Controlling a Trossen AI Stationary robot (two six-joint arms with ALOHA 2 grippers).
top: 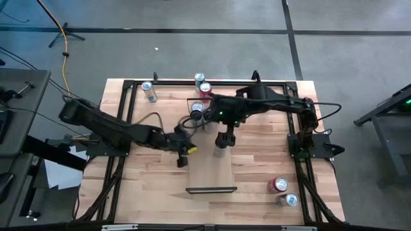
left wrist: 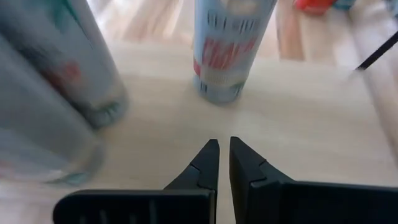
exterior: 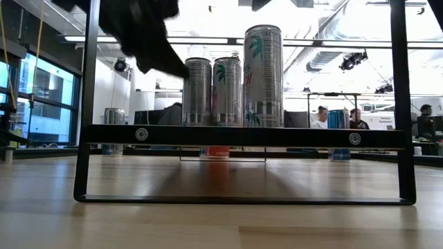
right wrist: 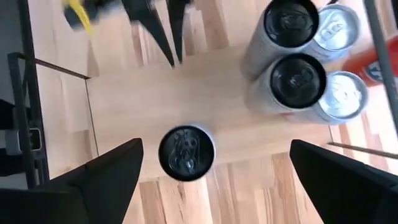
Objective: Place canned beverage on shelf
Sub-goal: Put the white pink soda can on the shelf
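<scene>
The shelf, a long pale plank with black end rails, lies along the table's middle. One tall silver can stands upright on its base on the plank. My right gripper hangs open above it, a finger to either side, clear of the can. Two more black-topped cans stand at the shelf's far end. In the low view all three cans show on the shelf. My left gripper is shut and empty at the shelf's left edge, its fingers above the plank.
Loose cans stand on the tabletop: one at the far left, two at the far edge, a red one and a silver one near right. A black frame rims the table. People sit in the room behind.
</scene>
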